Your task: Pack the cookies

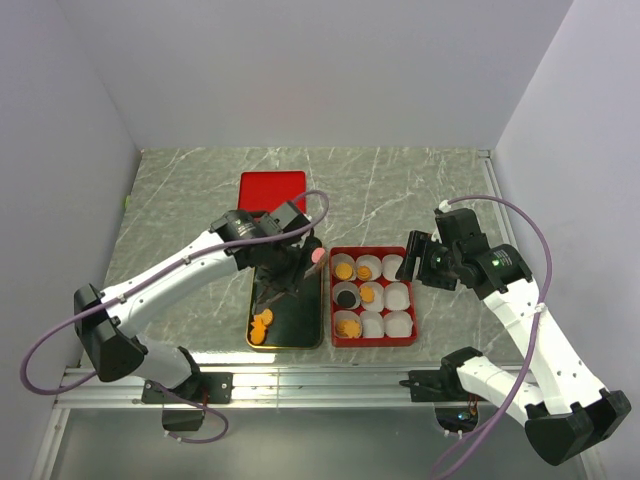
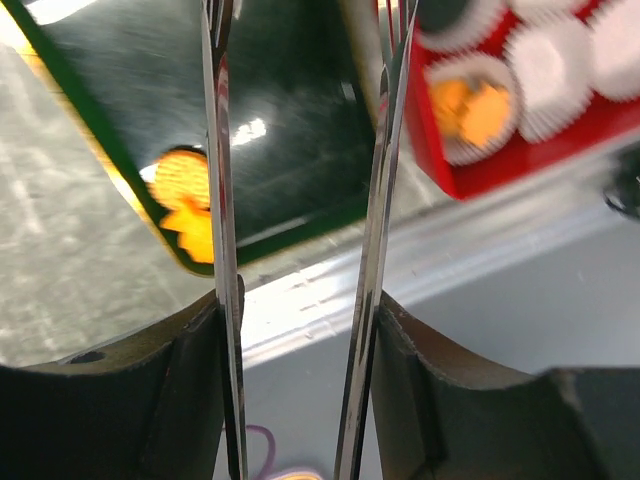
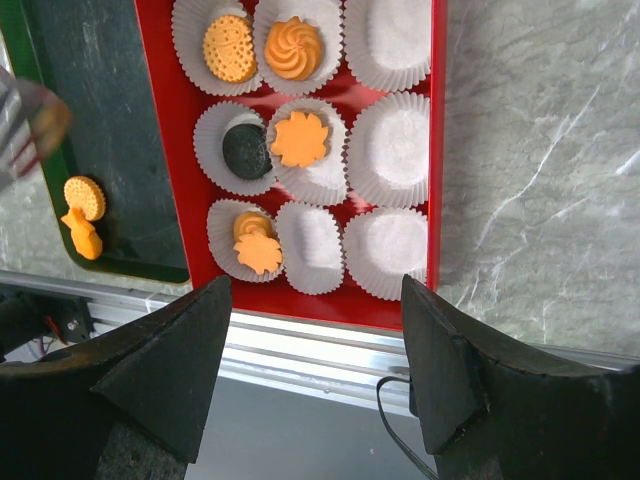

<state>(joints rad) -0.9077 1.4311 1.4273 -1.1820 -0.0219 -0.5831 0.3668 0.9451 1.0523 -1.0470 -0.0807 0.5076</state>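
My left gripper point(image 1: 308, 260) carries two long metal blades point(image 2: 221, 150) and hangs over the right edge of the dark tray point(image 1: 300, 320). No cookie sits between the blade tips, which are out of the left wrist view. Two orange cookies point(image 1: 261, 326) lie in the tray's near left corner; they also show in the right wrist view point(image 3: 82, 212). The red box point(image 1: 336, 298) holds white paper cups. Some cups hold orange cookies point(image 3: 299, 138) and one holds a black cookie point(image 3: 243, 152). My right gripper point(image 3: 315, 330) is open and empty above the box's right edge.
A red lid point(image 1: 272, 190) lies behind the tray. Several paper cups point(image 3: 398, 150) on the box's right side hold nothing. A metal rail point(image 1: 320, 375) runs along the table's near edge. Grey walls close in the left, back and right sides.
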